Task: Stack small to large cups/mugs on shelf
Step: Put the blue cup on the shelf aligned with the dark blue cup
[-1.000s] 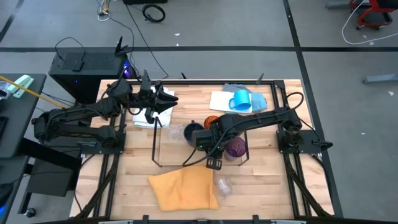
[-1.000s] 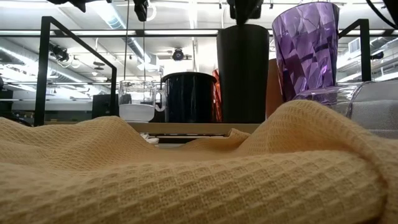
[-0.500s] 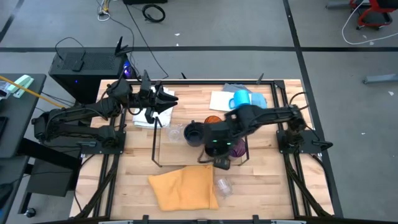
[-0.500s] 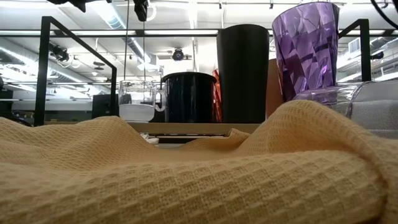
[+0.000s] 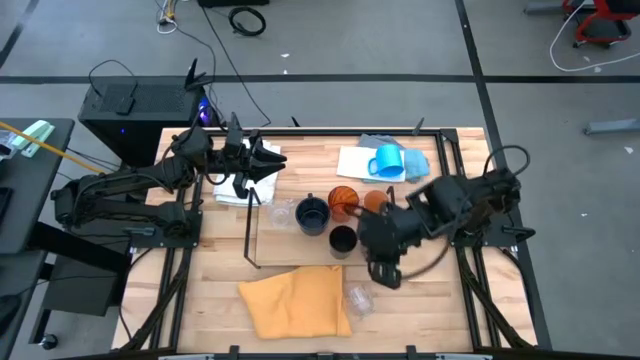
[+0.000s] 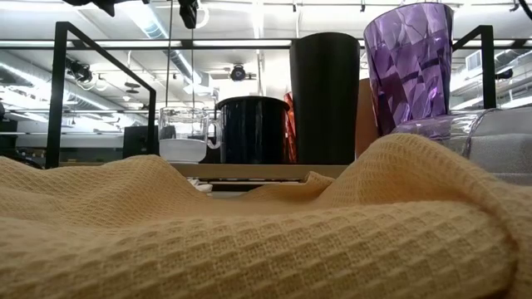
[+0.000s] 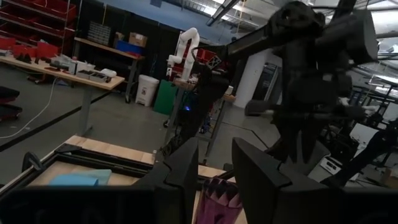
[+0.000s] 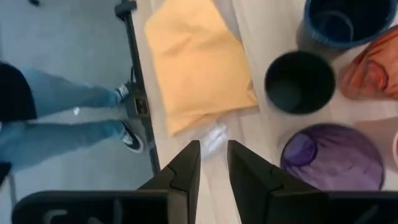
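Light-wood counter (image 5: 440,300) carries everything, ringed by a black frame. Yellow waffle cloth (image 5: 296,303) lies folded at the near edge, filling the foreground in the low view. Shelf (image 5: 262,245), a pale board with thin black wire frame, sits mid-counter.

Left arm waits at the far left corner, its tool (image 5: 262,158) over a white cloth (image 5: 232,191); fingers stand slightly apart with nothing between them in the left wrist view.

Right arm is folded back toward its base; right tool (image 5: 384,272) hangs above the counter near the shelf's right end, by the purple cup. In the right wrist view its fingers (image 8: 185,168) show a narrow gap, empty.

Bright blue mug (image 5: 388,162) lies off the shelf on a white cloth (image 5: 412,160) at the far side.

On the shelf, in a cluster: dark navy mug (image 5: 313,213), black cup (image 5: 342,240) just beside it, purple cup (image 8: 333,157) beside that, mostly hidden under the arm from above. Two orange cups (image 5: 343,197) behind them, side by side.

Clear glass (image 5: 281,213) left of the navy mug. Another clear glass (image 5: 358,298) lies on the counter just beside the yellow cloth.
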Action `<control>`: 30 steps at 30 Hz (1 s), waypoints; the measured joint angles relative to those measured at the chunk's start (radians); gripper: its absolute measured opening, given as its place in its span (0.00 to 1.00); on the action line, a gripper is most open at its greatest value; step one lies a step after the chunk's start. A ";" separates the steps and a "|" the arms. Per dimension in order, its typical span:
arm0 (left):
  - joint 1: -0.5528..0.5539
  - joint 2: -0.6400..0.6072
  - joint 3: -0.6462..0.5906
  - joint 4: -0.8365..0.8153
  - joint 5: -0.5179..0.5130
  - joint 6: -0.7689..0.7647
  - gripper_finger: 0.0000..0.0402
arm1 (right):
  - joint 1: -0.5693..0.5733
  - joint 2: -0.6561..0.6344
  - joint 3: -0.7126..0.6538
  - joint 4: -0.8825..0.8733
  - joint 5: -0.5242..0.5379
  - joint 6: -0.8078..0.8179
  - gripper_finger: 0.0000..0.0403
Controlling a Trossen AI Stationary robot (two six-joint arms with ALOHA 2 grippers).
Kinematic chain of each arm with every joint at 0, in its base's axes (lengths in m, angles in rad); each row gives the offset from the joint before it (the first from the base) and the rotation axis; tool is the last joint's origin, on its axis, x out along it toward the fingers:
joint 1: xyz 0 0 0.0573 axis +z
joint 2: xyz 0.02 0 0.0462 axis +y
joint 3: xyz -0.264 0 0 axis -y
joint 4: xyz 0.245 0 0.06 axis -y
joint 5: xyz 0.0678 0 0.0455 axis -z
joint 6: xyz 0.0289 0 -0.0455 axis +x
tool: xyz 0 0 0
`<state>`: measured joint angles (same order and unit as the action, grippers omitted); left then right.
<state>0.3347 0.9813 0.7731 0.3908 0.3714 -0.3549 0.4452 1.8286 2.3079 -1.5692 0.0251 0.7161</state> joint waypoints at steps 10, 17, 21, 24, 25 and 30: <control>0.000 0.000 0.000 0.001 0.000 -0.004 0.26 | 0.012 -0.093 -0.290 -0.001 0.170 0.052 0.19; 0.000 0.000 0.000 0.021 -0.001 -0.008 0.26 | -0.218 -0.358 -0.613 -0.002 0.242 -0.132 0.14; 0.000 0.000 0.000 0.029 -0.013 -0.023 0.26 | -0.392 -0.545 -0.810 0.014 0.232 -0.235 0.13; 0.000 0.000 0.000 0.029 -0.033 -0.026 0.26 | -0.522 -0.676 -0.946 0.074 0.137 -0.301 0.13; 0.000 0.000 0.000 0.030 -0.040 -0.023 0.26 | -0.559 -0.714 -0.989 0.102 0.101 -0.314 0.13; 0.000 0.000 0.000 0.030 -0.075 0.028 0.26 | -0.660 -0.861 -1.184 0.249 0.043 -0.334 0.15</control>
<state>0.3347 0.9812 0.7731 0.4212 0.2960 -0.3268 -0.2150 0.9674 1.1238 -1.3200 0.0682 0.3824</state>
